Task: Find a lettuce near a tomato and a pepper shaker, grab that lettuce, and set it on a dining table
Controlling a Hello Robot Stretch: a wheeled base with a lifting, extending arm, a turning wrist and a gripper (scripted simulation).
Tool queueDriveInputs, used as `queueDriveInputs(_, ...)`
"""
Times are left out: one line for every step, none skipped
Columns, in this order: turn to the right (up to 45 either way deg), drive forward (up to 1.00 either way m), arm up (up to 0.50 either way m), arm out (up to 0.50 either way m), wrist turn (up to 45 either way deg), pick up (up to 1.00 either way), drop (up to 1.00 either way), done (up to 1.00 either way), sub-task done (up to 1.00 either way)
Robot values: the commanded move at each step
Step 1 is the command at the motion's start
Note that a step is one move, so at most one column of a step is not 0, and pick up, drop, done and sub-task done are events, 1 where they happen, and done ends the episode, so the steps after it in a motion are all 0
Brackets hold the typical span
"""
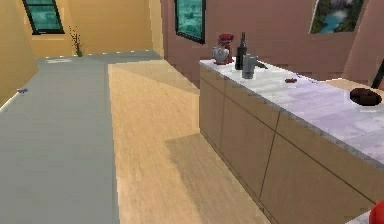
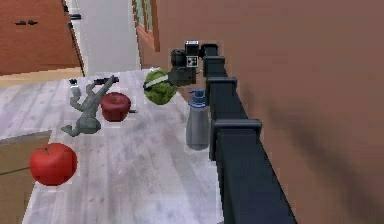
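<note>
A round green lettuce (image 2: 158, 86) shows over the white marble countertop (image 2: 140, 170), right at the fingers of my gripper (image 2: 172, 78). I cannot tell whether the gripper holds it or whether it rests on the counter. A red apple (image 2: 116, 106) lies just left of the lettuce. A grey cylindrical shaker-like container (image 2: 198, 121) stands right of the lettuce, against the dark arm (image 2: 235, 150). A second red round fruit (image 2: 52, 163) sits nearer, at the arm side view's left.
A grey figurine (image 2: 88, 110) stands beside the apple. In the forward view a long counter (image 1: 300, 110) runs along the right wall, carrying a dark bottle (image 1: 241, 48), a grey cup (image 1: 249, 66) and a dark bowl (image 1: 365, 96). Open wood floor (image 1: 150, 140) and grey carpet (image 1: 50, 140) lie left.
</note>
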Motion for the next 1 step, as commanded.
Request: queueDriveInputs(0.0,0.0,0.0,0.0,-45.0,0.0,0.0,0.0,0.0)
